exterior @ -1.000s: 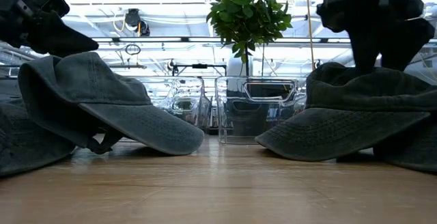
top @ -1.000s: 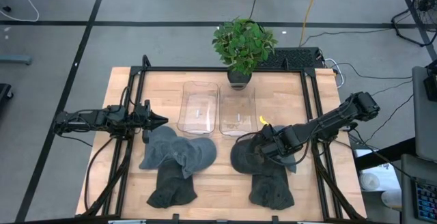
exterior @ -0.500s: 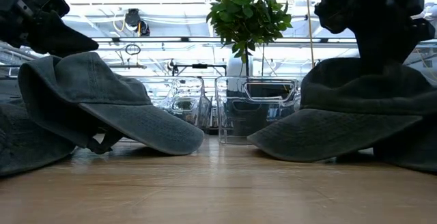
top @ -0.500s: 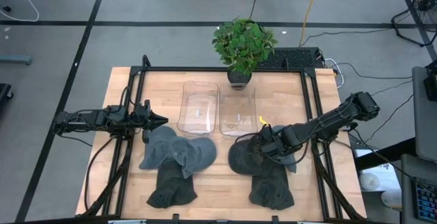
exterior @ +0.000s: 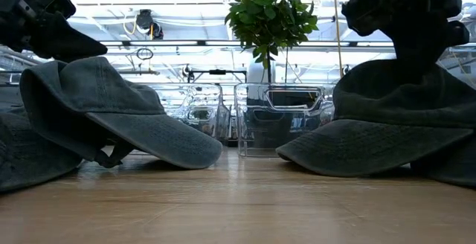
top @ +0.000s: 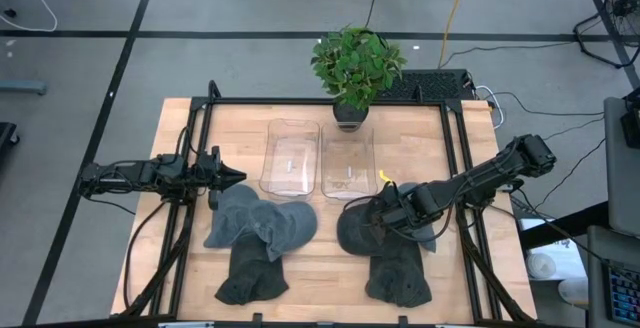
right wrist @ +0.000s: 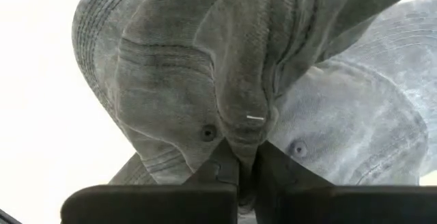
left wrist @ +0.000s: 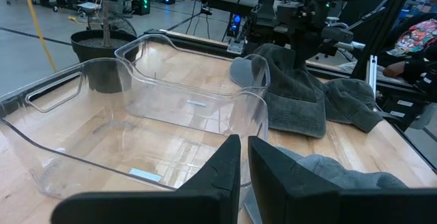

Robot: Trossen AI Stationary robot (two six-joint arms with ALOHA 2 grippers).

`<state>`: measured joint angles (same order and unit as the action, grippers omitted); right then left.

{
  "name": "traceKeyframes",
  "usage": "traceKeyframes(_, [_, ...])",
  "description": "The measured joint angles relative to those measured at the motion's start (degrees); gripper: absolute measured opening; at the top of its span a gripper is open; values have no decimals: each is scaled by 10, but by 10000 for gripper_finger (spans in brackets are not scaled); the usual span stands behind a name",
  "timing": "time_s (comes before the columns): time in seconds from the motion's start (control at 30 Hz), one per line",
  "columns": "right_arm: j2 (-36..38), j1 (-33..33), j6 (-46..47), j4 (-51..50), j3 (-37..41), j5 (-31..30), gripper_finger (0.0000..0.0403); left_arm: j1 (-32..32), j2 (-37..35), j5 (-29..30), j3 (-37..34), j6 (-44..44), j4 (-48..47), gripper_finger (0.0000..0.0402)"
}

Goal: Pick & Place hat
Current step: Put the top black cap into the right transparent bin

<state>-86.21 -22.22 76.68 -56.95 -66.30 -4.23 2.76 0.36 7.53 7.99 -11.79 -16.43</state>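
Hat [top: 362, 230] sits lower right of centre in the high view, its crown pinched in the right end effector [top: 386, 220], whose fingers [right wrist: 225, 168] are clamped on a fold of grey fabric; its brim rests on the desk [top: 330, 278] over another hat [top: 398, 276]. Two clear bins [top: 318, 158] stand just above. The left end effector [top: 224, 177], at mid-left, has its fingers nearly together on nothing

Right tool [right wrist: 244, 173] tips buried in a fold of the hat [right wrist: 225, 80]; grip point hidden. In the low view, the left pile [exterior: 22, 155] is cut by the edge.
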Motion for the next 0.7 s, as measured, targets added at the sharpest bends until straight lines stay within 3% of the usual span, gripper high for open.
traceKeyframes(0.23, [15, 1, -15, 4, -25, 13, 1, 0, 0, 0, 0, 0, 0, 35])
traceKeyframes(0.7, [15, 31, -102, -106, -221, 61, 0, 0, 0, 0, 0, 0, 0, 35])
